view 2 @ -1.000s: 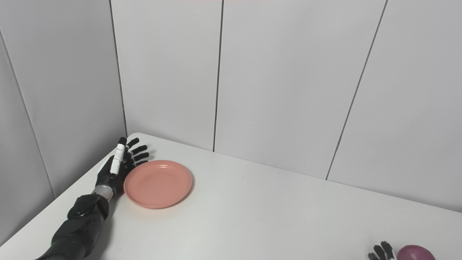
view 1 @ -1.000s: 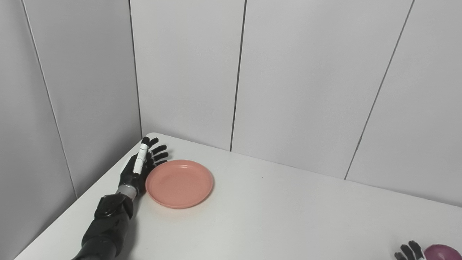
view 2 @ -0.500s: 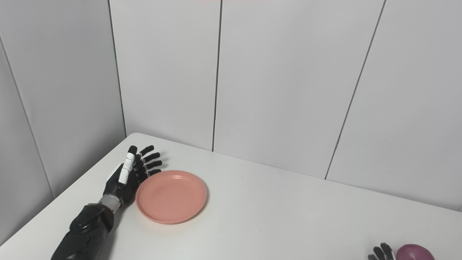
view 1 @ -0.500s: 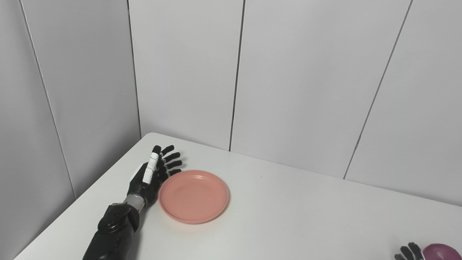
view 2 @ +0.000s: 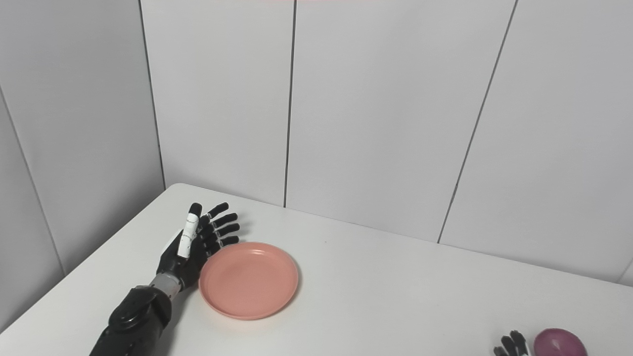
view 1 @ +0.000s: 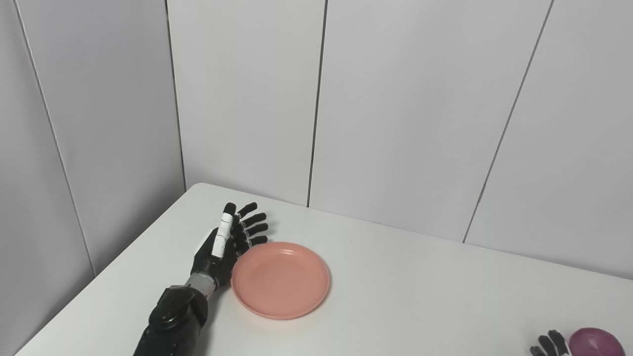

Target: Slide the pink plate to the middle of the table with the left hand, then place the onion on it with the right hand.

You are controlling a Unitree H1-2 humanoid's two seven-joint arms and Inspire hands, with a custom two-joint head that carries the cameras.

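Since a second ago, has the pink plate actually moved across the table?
Yes. The pink plate has slid right and toward the robot, away from the table's far-left corner, with the open left hand against its left rim.

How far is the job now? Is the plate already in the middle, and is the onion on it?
Nothing is finished yet. In hand: the open left hand rests flat against the left rim of the pink plate, which sits left of the table's middle. Left to do: the onion lies on the table at the bottom right, beside the right hand, not on the plate.
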